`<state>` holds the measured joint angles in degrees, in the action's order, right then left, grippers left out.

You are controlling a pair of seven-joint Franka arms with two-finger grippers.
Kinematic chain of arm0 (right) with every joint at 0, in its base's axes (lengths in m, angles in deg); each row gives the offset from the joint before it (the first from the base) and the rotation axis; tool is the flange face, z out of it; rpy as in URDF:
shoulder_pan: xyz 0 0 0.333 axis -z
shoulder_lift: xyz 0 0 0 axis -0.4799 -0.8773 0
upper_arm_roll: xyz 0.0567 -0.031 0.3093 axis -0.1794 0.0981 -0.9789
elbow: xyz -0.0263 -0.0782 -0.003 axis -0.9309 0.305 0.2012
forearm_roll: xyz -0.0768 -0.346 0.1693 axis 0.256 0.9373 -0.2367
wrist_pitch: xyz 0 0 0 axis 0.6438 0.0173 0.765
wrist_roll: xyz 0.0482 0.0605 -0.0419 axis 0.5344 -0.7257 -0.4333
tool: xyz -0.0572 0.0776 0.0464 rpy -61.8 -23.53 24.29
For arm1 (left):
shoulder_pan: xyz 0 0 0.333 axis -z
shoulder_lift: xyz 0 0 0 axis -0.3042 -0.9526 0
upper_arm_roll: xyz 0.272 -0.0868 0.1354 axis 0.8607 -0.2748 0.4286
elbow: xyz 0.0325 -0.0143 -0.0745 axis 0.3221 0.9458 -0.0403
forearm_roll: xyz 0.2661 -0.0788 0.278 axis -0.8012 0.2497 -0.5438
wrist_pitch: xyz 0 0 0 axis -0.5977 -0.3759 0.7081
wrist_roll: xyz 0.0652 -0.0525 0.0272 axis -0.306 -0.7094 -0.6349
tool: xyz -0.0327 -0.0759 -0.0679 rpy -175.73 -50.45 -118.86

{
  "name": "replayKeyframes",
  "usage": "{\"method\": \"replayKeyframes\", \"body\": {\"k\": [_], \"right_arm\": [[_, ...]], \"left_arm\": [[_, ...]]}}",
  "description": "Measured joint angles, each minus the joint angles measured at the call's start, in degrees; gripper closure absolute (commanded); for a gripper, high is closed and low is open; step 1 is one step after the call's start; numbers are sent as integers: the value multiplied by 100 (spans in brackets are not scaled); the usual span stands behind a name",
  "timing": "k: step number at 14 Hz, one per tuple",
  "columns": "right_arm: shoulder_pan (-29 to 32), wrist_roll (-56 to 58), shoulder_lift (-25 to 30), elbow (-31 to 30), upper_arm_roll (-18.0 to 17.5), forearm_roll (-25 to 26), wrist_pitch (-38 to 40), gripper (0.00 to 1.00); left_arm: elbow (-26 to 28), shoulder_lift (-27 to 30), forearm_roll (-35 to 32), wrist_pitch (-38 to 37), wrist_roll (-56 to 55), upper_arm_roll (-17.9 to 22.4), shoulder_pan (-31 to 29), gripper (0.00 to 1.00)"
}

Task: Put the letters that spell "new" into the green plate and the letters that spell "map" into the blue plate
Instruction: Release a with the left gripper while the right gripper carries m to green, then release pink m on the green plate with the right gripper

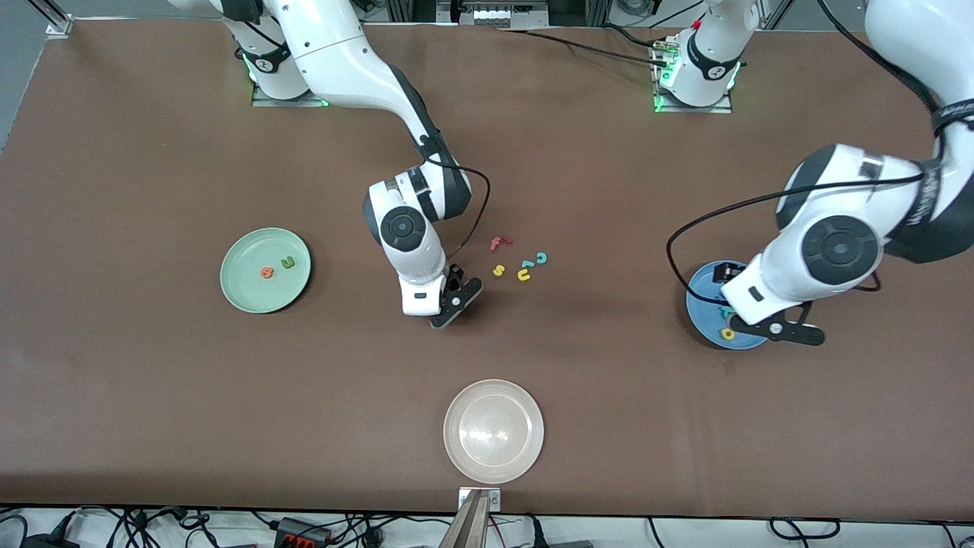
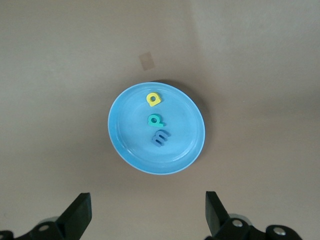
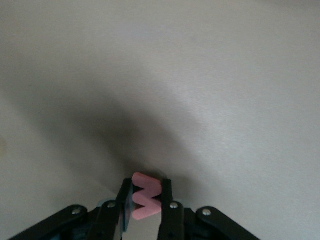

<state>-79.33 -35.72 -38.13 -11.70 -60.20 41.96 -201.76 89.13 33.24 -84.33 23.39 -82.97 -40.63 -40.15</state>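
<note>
The pink "w" (image 3: 145, 202) is pinched upright in my right gripper (image 3: 146, 194), which is shut on it. That gripper (image 1: 455, 299) hangs low over bare table beside the loose letters. The green plate (image 1: 243, 293) holds the orange "e" (image 1: 266, 272) and the olive "n" (image 1: 287, 262). In the blue plate (image 2: 130, 125) lie the yellow "a" (image 2: 153, 99), the teal "p" (image 2: 155, 120) and the blue "m" (image 2: 160, 137). My left gripper (image 2: 148, 212) is open and empty above the blue plate (image 1: 704, 304), whose middle the left arm hides in the front view.
Loose letters lie mid-table: a red "f" (image 1: 500, 243), a yellow "s" (image 1: 498, 269), a yellow "u" (image 1: 523, 275) and a teal "c" (image 1: 541, 258). A cream-white plate (image 1: 493, 430) sits near the table edge nearest the front camera.
</note>
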Motion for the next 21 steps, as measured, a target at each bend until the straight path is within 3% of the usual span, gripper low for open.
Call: {"method": "replayKeyframes", "body": {"k": [2,4,6,9,10,12,14,16,19,21], "right_arm": [[186,-2,46,11,51,-17,235,91],[511,0,281,13,229,-19,1002,91],[819,31,647,-124,566,-20,1697,91],[938,59,1235,-807,1281,-21,2378,91],[935,76,1385,-1062,1500,-21,2532,91],[936,120,1579,-1510,1871,-21,2794,91],[939,270,1641,-1886,2111,-20,2874,91],[977,313,1634,-2180,2237,-21,2809,87],[1243,327,1542,-2326,2261,-21,2532,87],[1310,332,1407,-2335,2260,-21,2327,87]], "left_arm": [[-480,5,227,-409,2,2,-23,0],[-880,8,298,-866,7,0,-31,0],[-1191,26,469,-1187,7,-13,-31,0],[-1463,237,1075,-1508,5,101,12,0],[-1474,427,1338,-1531,3,373,156,0],[-1417,887,2155,-1539,6,1491,762,0],[-1026,1419,2935,-1237,62,2672,1368,0],[-208,2021,3177,-654,574,3483,1842,0],[1172,2844,3196,427,1271,3984,2179,0],[1659,3204,3184,728,1410,4052,2202,0]]}}
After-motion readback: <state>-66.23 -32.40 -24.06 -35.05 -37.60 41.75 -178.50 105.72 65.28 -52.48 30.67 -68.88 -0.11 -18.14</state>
